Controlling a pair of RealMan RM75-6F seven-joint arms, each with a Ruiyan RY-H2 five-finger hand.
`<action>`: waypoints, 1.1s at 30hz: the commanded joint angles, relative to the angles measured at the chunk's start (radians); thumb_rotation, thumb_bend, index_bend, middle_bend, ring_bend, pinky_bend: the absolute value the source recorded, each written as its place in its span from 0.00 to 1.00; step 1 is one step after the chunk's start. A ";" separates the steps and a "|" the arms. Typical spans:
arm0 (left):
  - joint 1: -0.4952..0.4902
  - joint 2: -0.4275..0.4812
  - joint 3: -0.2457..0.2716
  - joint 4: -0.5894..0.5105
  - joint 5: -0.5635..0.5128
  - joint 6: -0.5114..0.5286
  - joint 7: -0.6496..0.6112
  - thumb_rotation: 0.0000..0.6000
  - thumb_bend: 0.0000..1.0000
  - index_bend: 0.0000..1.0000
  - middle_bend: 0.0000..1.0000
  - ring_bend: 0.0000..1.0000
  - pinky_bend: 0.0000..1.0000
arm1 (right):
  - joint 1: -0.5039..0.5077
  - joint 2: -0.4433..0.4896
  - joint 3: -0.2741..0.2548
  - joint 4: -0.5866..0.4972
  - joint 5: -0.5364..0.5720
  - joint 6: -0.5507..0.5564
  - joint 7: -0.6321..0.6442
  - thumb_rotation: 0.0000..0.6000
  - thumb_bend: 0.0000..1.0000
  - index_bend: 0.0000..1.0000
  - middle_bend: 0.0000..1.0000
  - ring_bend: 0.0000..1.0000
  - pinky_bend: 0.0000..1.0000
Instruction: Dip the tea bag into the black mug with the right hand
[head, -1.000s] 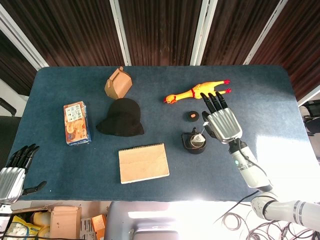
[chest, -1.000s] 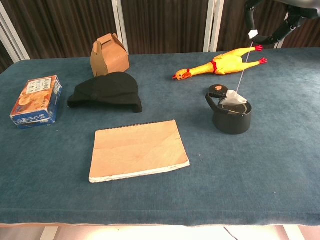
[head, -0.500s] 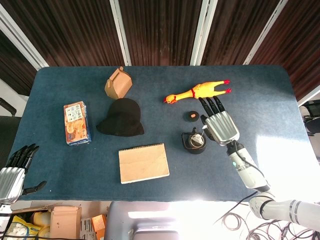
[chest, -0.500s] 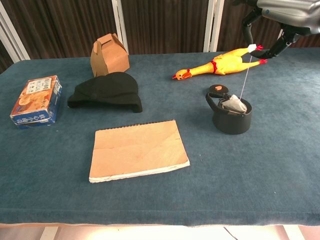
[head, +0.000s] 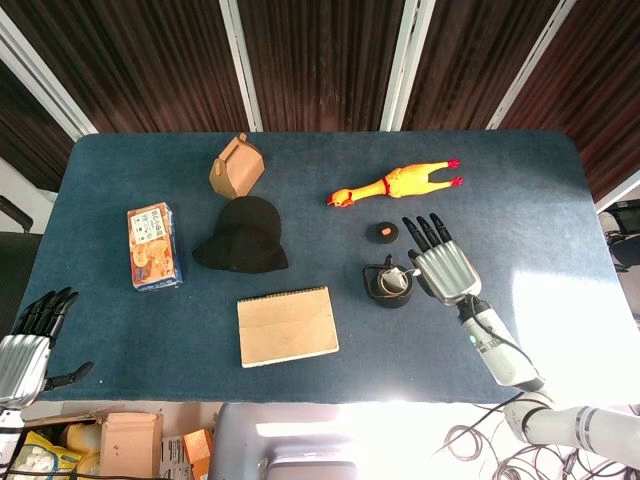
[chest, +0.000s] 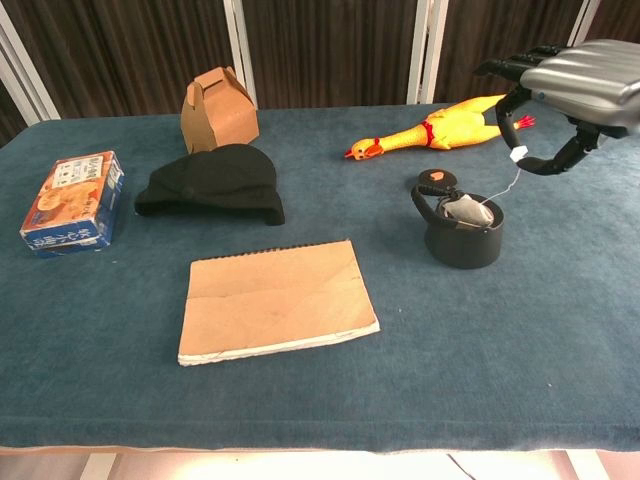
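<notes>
- The left hand (head: 25, 350) shows only in the head view, at about 8 o'clock off the worktop (head: 560, 200) edge, fingers spread and holding nothing; the chest view does not reach it.
- A blue snack box (head: 154, 246) lies at 9 o'clock on the worktop; a brown carton (head: 236, 166) stands at 11 o'clock, with a black cap (head: 243, 236) just below it.
- A brown notebook (head: 287, 325) lies flat at about 6 o'clock.
- A rubber chicken (head: 394, 184) lies at 1 o'clock, and a small black-and-orange disc (head: 383, 232) sits between it and the black mug (head: 387, 283).
- The tea bag (chest: 465, 209) rests inside the black mug; the chest view shows it plainly, and so does the head view.
- Its string (chest: 505, 186) runs up toward 2 o'clock to a white tag (chest: 518, 153), seen in both views.
- The right hand (chest: 567, 85) hovers at 3 o'clock of the mug, pinching that tag between thumb and a finger; from above, its other fingers are extended.
</notes>
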 joint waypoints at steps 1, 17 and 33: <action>-0.001 0.000 0.000 -0.001 -0.001 -0.002 0.001 1.00 0.05 0.01 0.04 0.00 0.11 | -0.021 -0.001 -0.029 0.003 -0.056 0.030 0.023 1.00 0.29 0.57 0.00 0.00 0.00; -0.002 -0.003 0.003 -0.005 0.008 -0.003 0.009 1.00 0.04 0.01 0.04 0.00 0.11 | -0.135 -0.024 -0.160 0.089 -0.223 0.110 0.031 1.00 0.29 0.51 0.00 0.00 0.00; -0.008 -0.003 0.000 -0.004 -0.003 -0.015 0.007 1.00 0.05 0.01 0.04 0.00 0.11 | -0.136 0.009 -0.101 0.019 -0.144 0.045 -0.013 1.00 0.46 0.27 0.00 0.00 0.00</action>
